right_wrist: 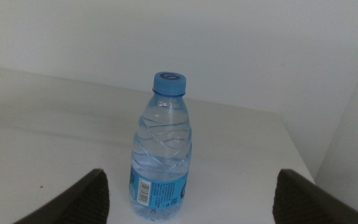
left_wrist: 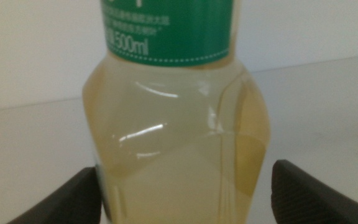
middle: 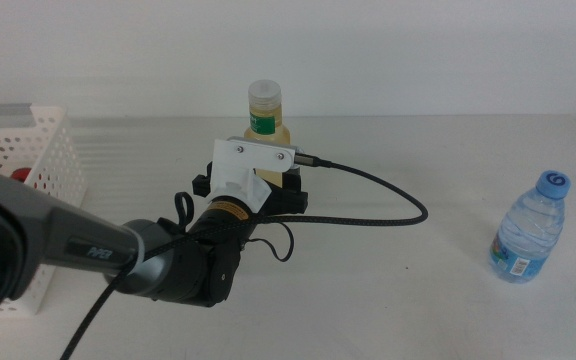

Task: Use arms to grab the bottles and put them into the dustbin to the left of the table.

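The left claw (middle: 268, 185), white blocky housing on a black and grey arm, is up at the tall clear bottle of pale yellow liquid (middle: 266, 120) near the middle of the plain white-grey tabletop (middle: 418, 290). The bottle stands upright, white cap on top, green collar below it. From the left wrist camera the bottle (left_wrist: 176, 149) fills the gap — one dark jaw seems to touch its side, the other stands just clear, so the claw (left_wrist: 182, 196) is spread around it, not yet clenched. Over on the right side stands the shorter clear water bottle with blue cap and label (middle: 530, 227), upright, well apart. The right wrist camera faces that bottle (right_wrist: 162, 149) with the right claw (right_wrist: 188, 199) released, jaws wide. The white perforated plastic basket (middle: 53, 150) sits at the left edge — something red shows inside.
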Robot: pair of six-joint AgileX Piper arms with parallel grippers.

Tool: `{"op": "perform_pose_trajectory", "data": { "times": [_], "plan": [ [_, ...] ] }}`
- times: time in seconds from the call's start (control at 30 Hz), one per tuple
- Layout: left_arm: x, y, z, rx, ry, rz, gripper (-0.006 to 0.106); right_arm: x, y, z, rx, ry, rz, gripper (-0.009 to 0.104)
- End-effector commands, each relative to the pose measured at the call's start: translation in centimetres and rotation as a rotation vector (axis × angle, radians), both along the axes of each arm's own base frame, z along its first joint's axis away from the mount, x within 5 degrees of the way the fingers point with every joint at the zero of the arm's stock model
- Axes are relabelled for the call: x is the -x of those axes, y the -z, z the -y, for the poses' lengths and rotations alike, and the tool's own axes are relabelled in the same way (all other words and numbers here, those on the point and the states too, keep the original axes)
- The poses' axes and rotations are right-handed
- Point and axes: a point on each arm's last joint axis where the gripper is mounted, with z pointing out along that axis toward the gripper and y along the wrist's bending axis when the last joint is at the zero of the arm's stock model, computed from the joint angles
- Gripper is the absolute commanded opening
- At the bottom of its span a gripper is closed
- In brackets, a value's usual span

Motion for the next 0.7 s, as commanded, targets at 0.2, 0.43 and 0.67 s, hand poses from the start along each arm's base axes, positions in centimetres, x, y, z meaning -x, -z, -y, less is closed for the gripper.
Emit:
{"op": "perform_pose_trajectory", "data": {
  "times": [0.2,0.43,0.67],
  "plan": [
    [-1.9,-3.4,-0.1,0.06,-0.019,0.15,0.09,0.2,-1.1,0.0,0.007,0.004,0.11,0.07],
    [-3.4,-3.0,-0.1,0.047,-0.005,0.162,0.09,0.2,-1.1,0.0,0.007,0.004,0.11,0.07],
    [-4.5,-2.9,0.7,0.055,-0.001,0.18,0.09,0.2,-1.1,0.0,0.007,0.004,0.11,0.07]
  ]
}}
